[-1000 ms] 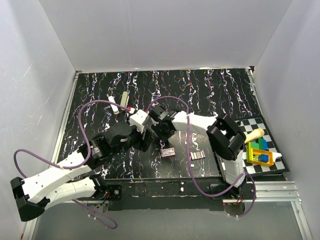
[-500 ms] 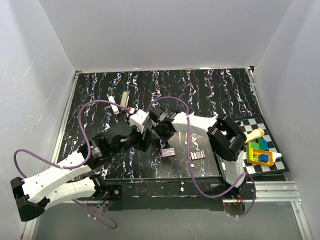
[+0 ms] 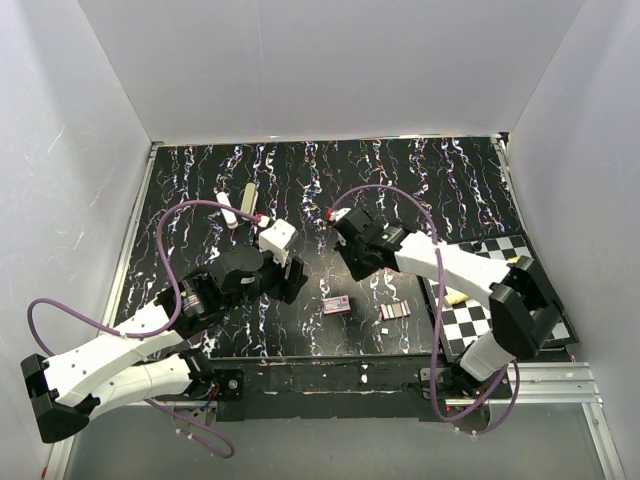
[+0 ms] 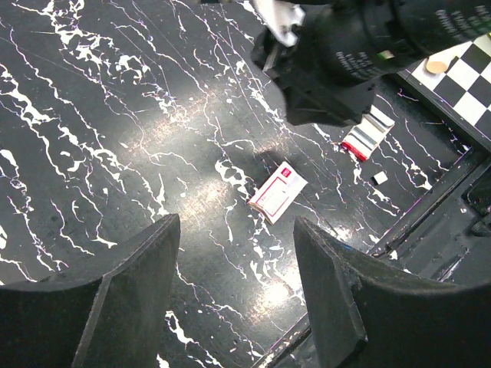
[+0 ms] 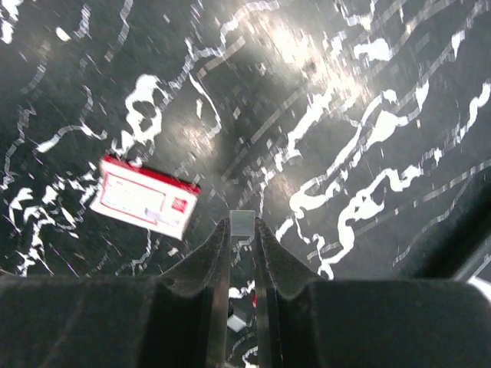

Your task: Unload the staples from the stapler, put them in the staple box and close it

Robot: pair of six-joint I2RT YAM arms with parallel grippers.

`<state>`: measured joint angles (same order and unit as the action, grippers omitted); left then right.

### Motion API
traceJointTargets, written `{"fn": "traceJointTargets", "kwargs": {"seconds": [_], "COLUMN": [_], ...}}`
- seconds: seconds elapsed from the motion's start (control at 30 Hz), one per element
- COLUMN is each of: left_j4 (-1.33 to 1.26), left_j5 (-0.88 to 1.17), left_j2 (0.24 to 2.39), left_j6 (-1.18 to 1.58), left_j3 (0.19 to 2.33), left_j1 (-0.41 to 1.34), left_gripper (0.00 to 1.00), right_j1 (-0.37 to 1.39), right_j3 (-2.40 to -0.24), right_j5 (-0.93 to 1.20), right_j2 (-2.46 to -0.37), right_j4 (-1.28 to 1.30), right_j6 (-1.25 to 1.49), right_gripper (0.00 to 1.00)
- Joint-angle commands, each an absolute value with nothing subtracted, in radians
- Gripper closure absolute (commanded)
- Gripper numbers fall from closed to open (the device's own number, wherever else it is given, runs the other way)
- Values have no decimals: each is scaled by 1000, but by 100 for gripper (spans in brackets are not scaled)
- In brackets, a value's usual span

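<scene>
The black marbled bench (image 3: 420, 180) carries everything, with two claws above it. The left claw (image 4: 234, 230) gapes wide, holding nothing. The right claw (image 5: 242, 228) is nearly together, pinching one small grey block (image 5: 242, 222). One stapler (image 3: 228, 210) lies at the upper left of the overhead frame, well apart from both. Low centre there is one red-and-white box (image 3: 336, 305), and right of it one silvery staple strip (image 3: 395, 311).

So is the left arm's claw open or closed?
Open. The wrist view shows the left gripper with its fingers spread wide apart and nothing held between them.
</scene>
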<state>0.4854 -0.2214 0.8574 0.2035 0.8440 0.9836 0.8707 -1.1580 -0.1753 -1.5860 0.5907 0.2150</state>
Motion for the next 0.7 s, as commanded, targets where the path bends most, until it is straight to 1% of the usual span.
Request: {"fn": "traceJointTargets", "kwargs": {"seconds": [0.0,0.13,0.37,0.67], "left_j4": [474,474,466,460], "left_j5": [-238,-238,-233,-229], "left_j2": [845,854,851,870], "left_j6": [209,209,219,222], "left_j3": [834,838,830,831], "left_j1": [979,979,979,979], "left_gripper": [39,39,39,39], "right_j1": [839,816,772,733], "right_j3": [-1065,-990,-885,-821], "right_j5": [-213,-219,-212,-210], "right_j2": [-1485,-1399,-1318,-1301], "right_j4": [615,618,626,634], "right_j6": [274,319,385,420], "right_gripper": [85,85,84,84]}}
